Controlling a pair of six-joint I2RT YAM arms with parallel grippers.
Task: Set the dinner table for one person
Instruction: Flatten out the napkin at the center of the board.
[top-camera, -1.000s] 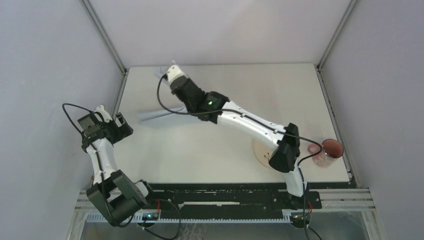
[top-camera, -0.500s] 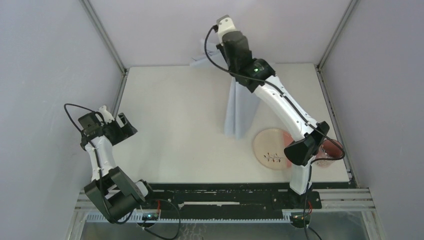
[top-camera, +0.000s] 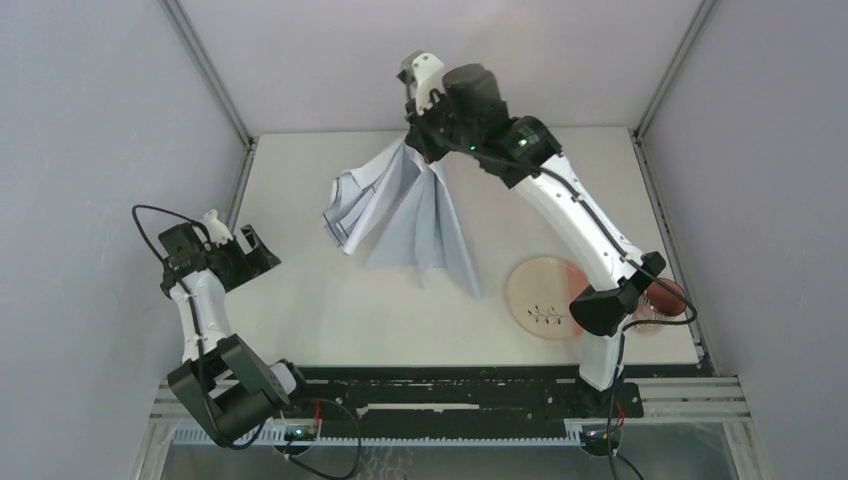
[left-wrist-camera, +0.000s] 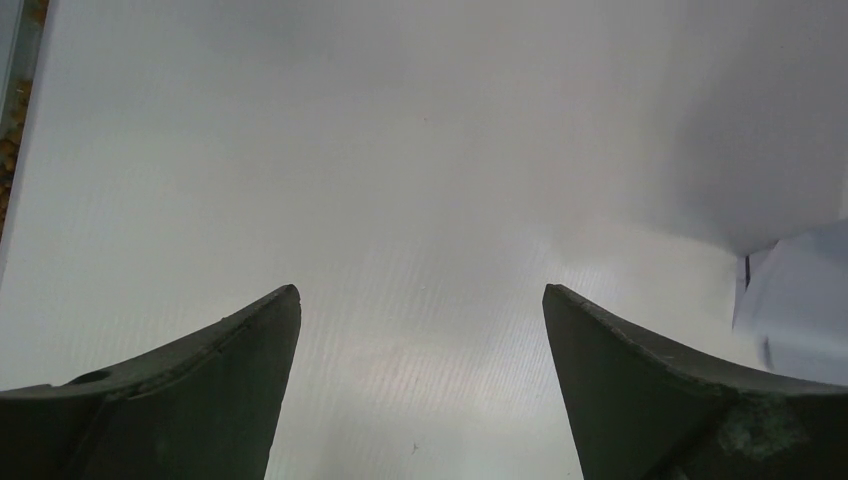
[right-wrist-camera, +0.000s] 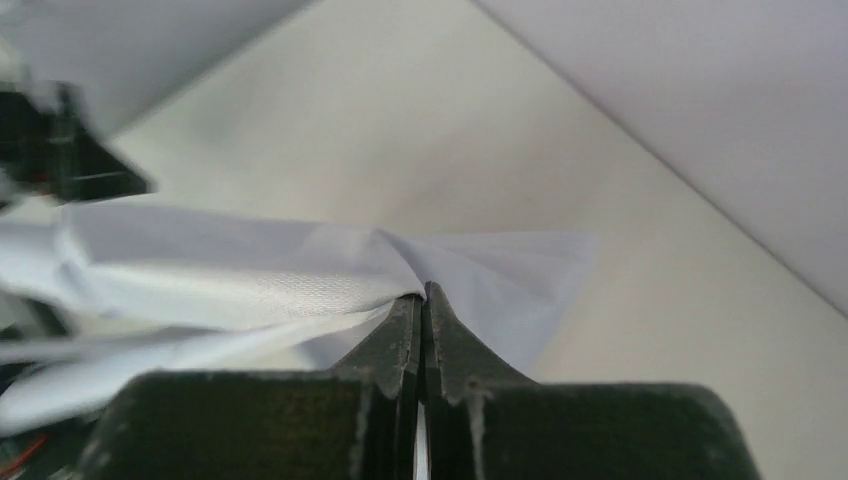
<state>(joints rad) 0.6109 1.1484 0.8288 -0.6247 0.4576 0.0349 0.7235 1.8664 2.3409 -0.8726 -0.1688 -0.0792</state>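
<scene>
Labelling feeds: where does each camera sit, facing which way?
Top external: above, behind the bases, looking down on the dinner table; left arm and right arm show.
Left wrist: on the left arm, facing bare tabletop; open left gripper shows.
Right wrist: on the raised right arm, facing across the tabletop; right gripper pinches the cloth.
Top and right wrist share that cloth.

Both arms are the same build: white shell links with chunky black joint housings, left arm (top-camera: 203, 305) and right arm (top-camera: 575, 215) alike. A thin black cable (top-camera: 148, 215) loops loose off each wrist. There's a green LED (top-camera: 520, 143) on the right one. The left gripper (left-wrist-camera: 420, 290) has dark curved fingers (left-wrist-camera: 220, 390), a bit scuffed; the right gripper (right-wrist-camera: 424, 292) looks the same matte black.
</scene>
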